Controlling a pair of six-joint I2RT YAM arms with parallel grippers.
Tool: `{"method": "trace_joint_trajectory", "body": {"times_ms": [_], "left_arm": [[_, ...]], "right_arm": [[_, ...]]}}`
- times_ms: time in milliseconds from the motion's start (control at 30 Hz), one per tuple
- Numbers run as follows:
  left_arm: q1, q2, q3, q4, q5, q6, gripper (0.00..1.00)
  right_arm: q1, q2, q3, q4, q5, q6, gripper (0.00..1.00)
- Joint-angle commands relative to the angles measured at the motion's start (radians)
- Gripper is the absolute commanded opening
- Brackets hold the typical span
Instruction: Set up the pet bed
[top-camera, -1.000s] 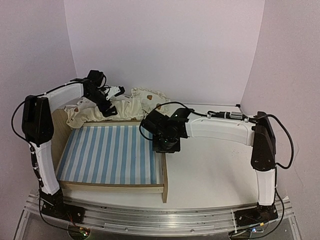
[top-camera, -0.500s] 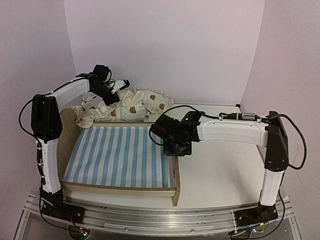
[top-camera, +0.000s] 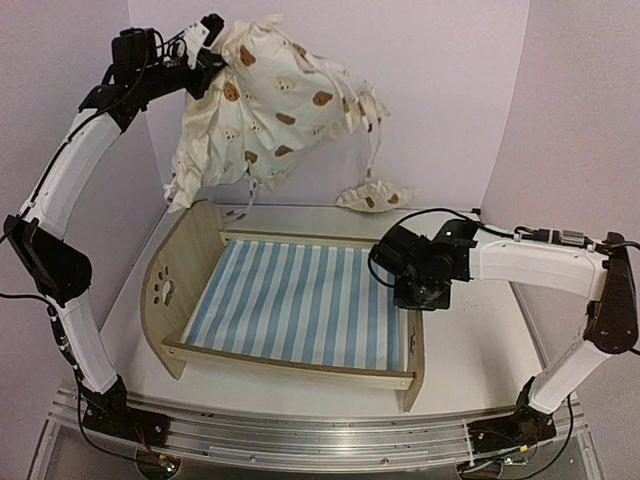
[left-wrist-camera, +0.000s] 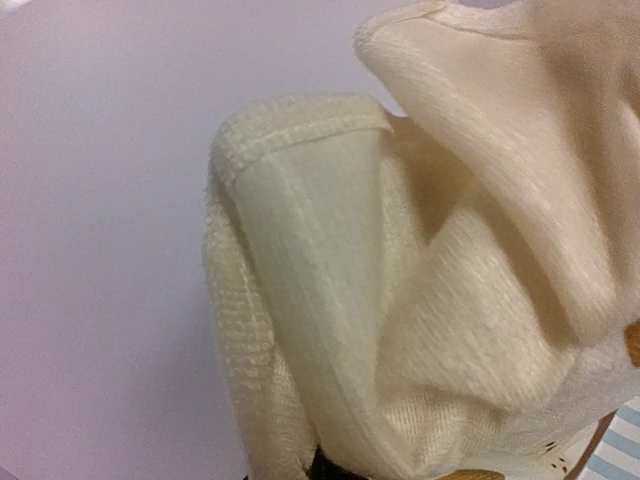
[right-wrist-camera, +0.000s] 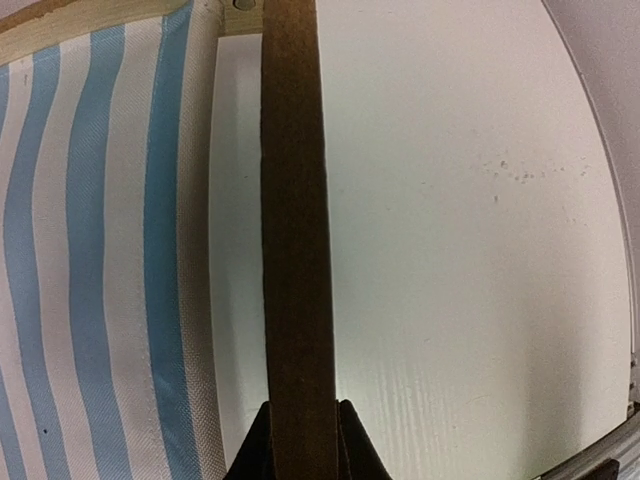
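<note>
On the white table (top-camera: 480, 340) the stiff bed frame (top-camera: 180, 285) sits centre, your right gripper (top-camera: 418, 295) pinching its right end board (top-camera: 412, 350); your left gripper (top-camera: 205, 45), clamped on a hem, holds the duvet (top-camera: 270, 110), likely light and floppy, high at far left.

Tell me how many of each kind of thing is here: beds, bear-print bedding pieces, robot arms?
Beds: 1, the bed frame
Bear-print bedding pieces: 2, the duvet held up high and the pillow lower, behind the bed
Robot arms: 2, the left arm and the right arm
Total: 5
</note>
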Motion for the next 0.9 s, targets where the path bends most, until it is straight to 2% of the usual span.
{"method": "trace_joint_trajectory", "body": {"times_ms": [0, 267, 367, 467, 667, 700, 800, 867], "left_arm": [[-0.004, -0.078, 0.103, 0.170, 0.120, -0.089, 0.00], [-0.015, -0.123, 0.004, 0.156, 0.244, -0.229, 0.00], [-0.031, -0.139, -0.032, 0.132, 0.270, -0.269, 0.00], [-0.057, -0.166, -0.067, 0.111, 0.297, -0.280, 0.00], [-0.066, -0.194, -0.115, 0.086, 0.304, -0.296, 0.00], [-0.067, -0.199, -0.132, 0.088, 0.301, -0.295, 0.00], [-0.073, -0.210, -0.170, 0.087, 0.279, -0.300, 0.00], [-0.078, -0.224, -0.189, 0.083, 0.263, -0.297, 0.00]], "right_arm": [[-0.111, -0.096, 0.000, -0.002, 0.198, 0.050, 0.01], [-0.166, -0.031, 0.103, 0.012, 0.196, -0.059, 0.00], [-0.171, 0.005, 0.137, 0.069, 0.132, -0.195, 0.00], [-0.186, 0.038, 0.180, 0.085, 0.063, -0.326, 0.05], [-0.196, -0.001, 0.154, 0.087, 0.019, -0.373, 0.26], [-0.196, -0.009, 0.145, 0.087, 0.011, -0.380, 0.32], [-0.196, -0.028, 0.133, 0.088, -0.032, -0.425, 0.57], [-0.197, -0.039, 0.146, 0.089, -0.057, -0.472, 0.67]]}}
